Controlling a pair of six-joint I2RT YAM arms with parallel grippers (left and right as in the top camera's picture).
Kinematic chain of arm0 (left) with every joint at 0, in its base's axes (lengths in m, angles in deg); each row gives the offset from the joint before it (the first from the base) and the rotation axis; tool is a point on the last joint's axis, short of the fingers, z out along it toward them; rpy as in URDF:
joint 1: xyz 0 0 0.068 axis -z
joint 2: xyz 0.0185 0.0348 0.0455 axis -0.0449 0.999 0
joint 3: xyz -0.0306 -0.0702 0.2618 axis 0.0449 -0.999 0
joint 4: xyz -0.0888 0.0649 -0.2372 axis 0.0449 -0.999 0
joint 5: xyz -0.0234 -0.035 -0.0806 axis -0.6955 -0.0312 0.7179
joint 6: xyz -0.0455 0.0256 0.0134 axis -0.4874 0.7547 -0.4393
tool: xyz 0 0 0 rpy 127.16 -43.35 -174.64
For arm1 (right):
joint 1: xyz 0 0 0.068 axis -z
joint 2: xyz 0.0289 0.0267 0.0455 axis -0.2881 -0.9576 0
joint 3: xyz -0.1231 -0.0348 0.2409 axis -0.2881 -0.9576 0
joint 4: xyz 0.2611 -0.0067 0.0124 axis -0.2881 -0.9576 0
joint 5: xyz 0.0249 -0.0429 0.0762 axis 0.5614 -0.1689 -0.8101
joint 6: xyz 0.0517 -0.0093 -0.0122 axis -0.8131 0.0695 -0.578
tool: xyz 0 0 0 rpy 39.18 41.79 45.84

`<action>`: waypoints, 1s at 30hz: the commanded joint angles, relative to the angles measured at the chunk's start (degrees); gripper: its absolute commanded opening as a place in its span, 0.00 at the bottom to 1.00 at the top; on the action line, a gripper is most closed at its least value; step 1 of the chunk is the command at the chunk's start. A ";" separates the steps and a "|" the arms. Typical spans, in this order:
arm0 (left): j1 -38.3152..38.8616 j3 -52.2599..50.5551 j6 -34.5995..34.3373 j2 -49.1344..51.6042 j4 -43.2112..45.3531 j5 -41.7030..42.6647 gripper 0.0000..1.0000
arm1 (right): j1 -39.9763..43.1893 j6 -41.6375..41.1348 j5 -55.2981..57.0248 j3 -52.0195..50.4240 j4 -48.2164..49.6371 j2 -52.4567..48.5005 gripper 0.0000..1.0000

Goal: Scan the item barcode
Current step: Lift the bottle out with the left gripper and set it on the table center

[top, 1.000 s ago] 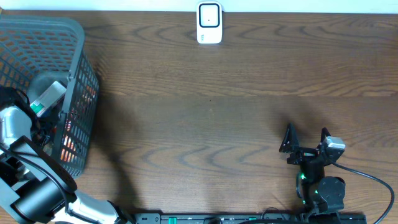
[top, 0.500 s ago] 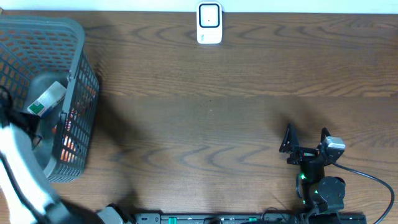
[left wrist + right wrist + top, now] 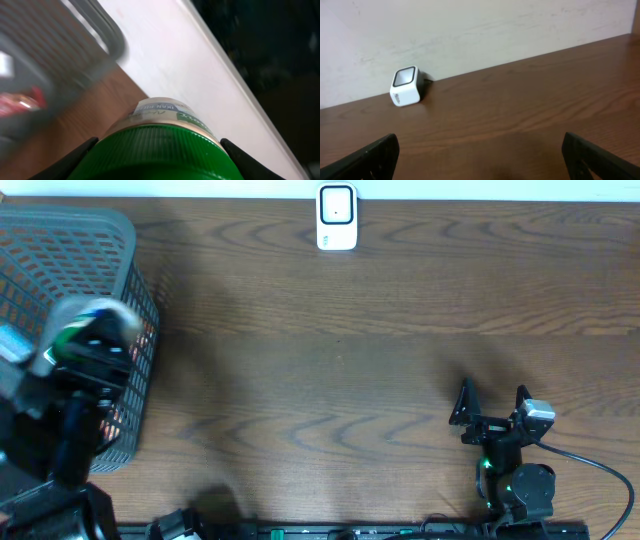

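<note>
Item: green-lidded jar with pale label (image 3: 157, 112), pinched at the lid between your left gripper (image 3: 157, 167) fingers, probably for carrying to the white cube barcode scanner (image 3: 406, 86). Below those fingers: grey mesh basket (image 3: 60, 240) holding a blurred red packet (image 3: 20, 102). Your right gripper (image 3: 482, 157): fingers spread wide, empty, with the scanner far ahead.

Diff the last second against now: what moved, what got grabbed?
The left gripper closed on the green-lidded jar and is lifting it out of the basket, the arm swinging in over the basket's right side. The right gripper stayed open and parked; the scanner and the basket did not move.
</note>
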 commanded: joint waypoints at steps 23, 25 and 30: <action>56.30 -1.95 44.28 51.74 7.21 -19.21 0.65 | -0.55 -0.33 0.39 -0.07 -0.20 0.26 0.99; 57.37 -1.95 46.95 54.93 7.58 -21.20 0.66 | -0.55 -0.35 0.39 -0.07 -0.20 0.24 0.99; 57.81 -1.95 52.63 61.26 9.44 -21.38 0.66 | -0.55 -0.35 0.39 -0.07 -0.20 0.24 0.99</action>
